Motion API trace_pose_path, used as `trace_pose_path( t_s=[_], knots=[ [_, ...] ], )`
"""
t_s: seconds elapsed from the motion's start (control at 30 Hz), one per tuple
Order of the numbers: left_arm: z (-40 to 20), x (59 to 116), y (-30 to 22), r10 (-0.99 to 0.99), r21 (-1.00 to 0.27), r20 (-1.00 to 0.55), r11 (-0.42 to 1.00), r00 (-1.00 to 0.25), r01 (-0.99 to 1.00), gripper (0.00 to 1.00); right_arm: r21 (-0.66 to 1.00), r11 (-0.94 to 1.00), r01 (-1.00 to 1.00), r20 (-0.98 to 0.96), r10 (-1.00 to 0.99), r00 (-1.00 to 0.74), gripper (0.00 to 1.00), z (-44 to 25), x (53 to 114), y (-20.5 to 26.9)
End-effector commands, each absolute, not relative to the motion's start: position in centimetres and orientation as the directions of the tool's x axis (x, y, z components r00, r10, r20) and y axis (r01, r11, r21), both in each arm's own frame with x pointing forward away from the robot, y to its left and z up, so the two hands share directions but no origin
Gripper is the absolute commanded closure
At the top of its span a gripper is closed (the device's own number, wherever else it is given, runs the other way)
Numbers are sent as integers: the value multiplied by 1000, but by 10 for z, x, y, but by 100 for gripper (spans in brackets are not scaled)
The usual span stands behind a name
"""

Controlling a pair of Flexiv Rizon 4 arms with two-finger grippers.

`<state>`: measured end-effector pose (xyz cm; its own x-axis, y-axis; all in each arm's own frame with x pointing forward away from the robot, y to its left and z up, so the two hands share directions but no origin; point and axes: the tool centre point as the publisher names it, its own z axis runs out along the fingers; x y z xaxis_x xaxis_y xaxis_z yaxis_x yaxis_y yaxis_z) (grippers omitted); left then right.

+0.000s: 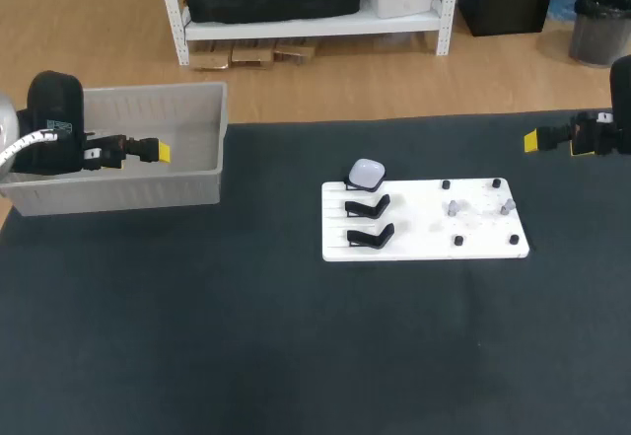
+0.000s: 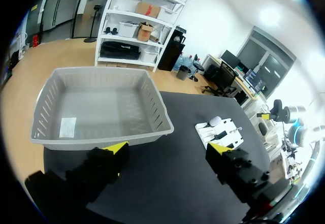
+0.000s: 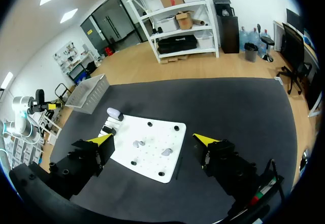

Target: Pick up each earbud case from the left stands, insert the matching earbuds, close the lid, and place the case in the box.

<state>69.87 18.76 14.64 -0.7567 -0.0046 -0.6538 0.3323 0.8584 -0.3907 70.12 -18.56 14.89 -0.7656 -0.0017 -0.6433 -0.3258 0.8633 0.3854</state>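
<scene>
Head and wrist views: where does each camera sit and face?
Head: above, behind, looking down on the table; left gripper and right gripper show.
Left wrist: on that wrist, facing the grey box; open fingers show.
Right wrist: on that wrist, facing the white board; open fingers show.
All share the earbud case.

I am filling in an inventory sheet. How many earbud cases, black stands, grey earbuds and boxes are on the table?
Earbud case: 1
Black stands: 3
Grey earbuds: 2
Box: 1
Total: 7
</scene>
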Motion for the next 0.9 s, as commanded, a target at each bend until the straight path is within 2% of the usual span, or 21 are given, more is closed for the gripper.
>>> trace_pose_path(
  t_s=[0.03,0.6,0.67,0.7,0.8,0.87,0.9],
  knots=[
    [149,699,185,-1,-384,-645,865,-764,323,0,386,863,-325,-643,-1,-766,0,149,701,-186],
    [149,699,185,-1,-384,-645,865,-764,323,0,386,863,-325,-643,-1,-766,0,149,701,-186],
    [156,703,185,47,-375,-776,767,-629,520,0,386,863,-325,-643,-1,-766,0,149,701,-186],
    [159,703,184,104,-330,-837,687,-537,648,0,386,863,-325,-643,-1,-766,0,149,701,-186],
    [165,699,182,252,-108,-932,494,-261,863,0,386,863,-325,-643,-1,-766,0,149,701,-186],
    [169,694,183,242,2,-967,323,-80,947,0,386,863,-325,-643,-1,-766,0,149,701,-186],
    [170,693,182,258,39,-965,283,-37,958,0,386,863,-325,-643,-1,-766,0,149,701,-186]
  ],
)
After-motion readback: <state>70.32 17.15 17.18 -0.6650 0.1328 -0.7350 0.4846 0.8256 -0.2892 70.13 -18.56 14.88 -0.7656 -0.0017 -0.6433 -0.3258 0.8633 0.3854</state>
